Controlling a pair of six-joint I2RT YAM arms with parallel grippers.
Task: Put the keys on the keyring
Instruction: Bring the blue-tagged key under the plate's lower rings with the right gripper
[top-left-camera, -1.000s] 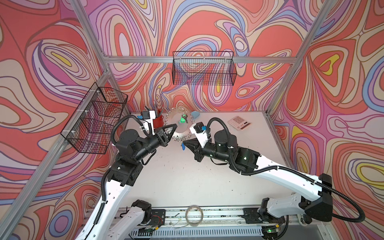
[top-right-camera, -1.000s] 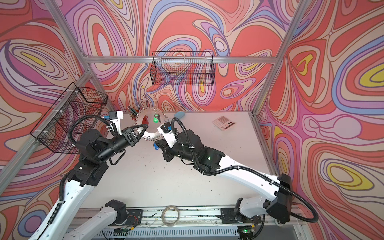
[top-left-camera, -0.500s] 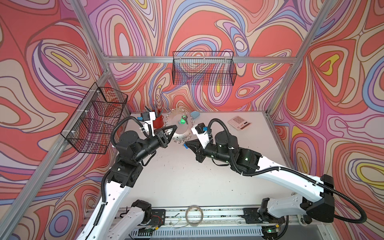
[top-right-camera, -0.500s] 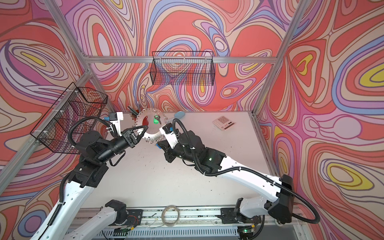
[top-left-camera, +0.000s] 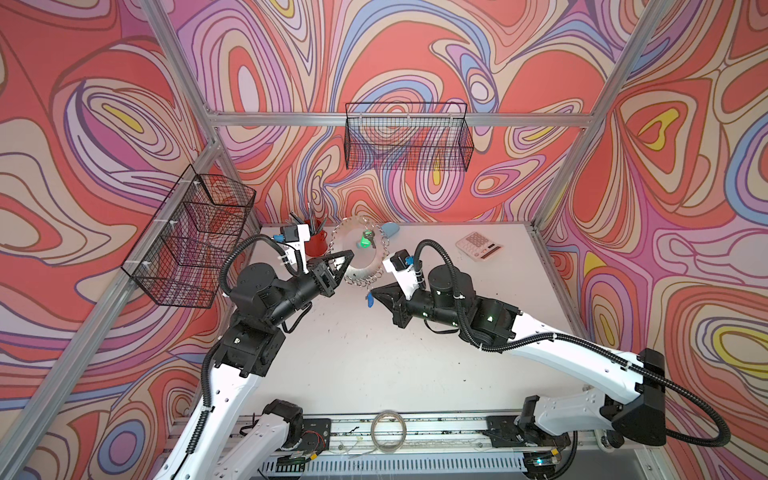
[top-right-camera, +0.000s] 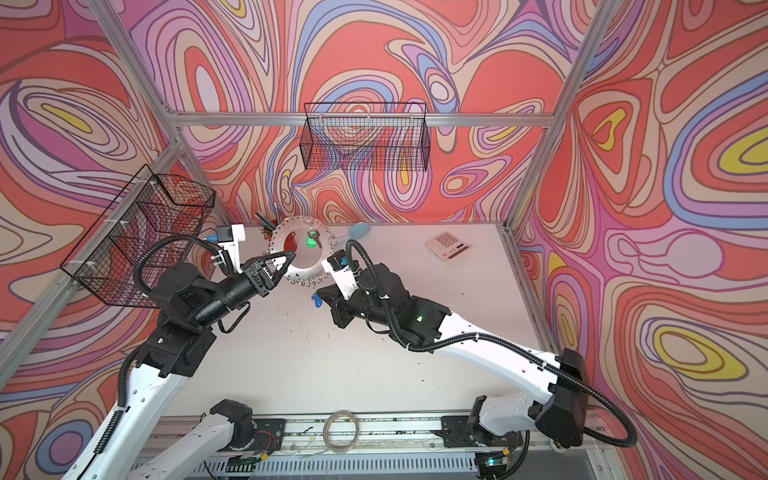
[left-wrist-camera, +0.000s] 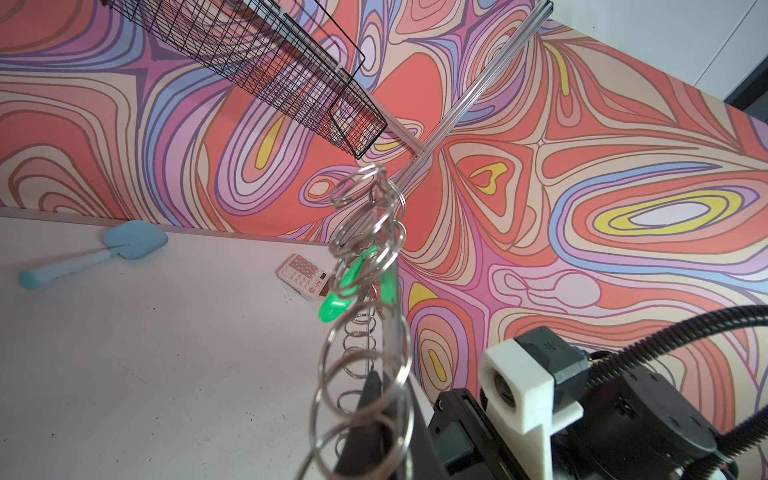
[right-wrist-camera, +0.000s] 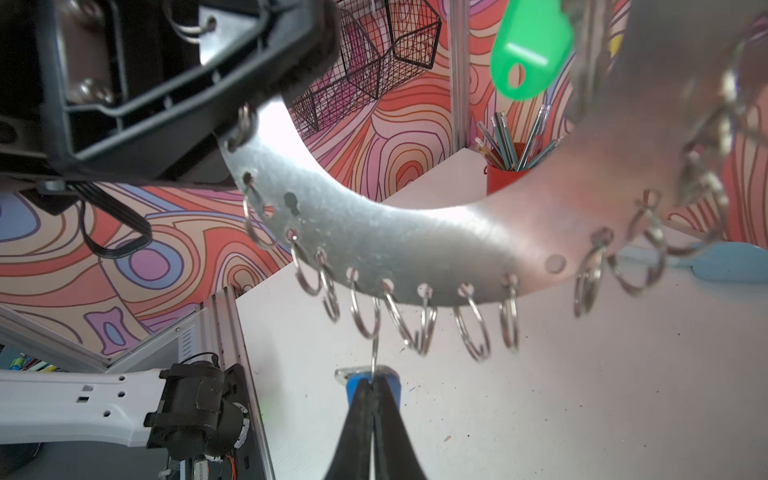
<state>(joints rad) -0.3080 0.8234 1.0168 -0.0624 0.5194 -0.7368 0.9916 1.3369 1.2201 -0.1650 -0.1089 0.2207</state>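
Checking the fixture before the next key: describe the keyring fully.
The keyring is a flat grey metal disc with a round hole, its rim fringed with wire split rings. The left gripper, shut on its rim, holds it near upright above the table. A green-tagged key hangs on it; the right gripper pinches a blue-tagged key below it.

White table (top-left-camera: 374, 357), lightly speckled.
At its back: red pen cup (top-left-camera: 314, 246), calculator (top-left-camera: 478, 246), perhaps a blue spatula (left-wrist-camera: 124, 245).
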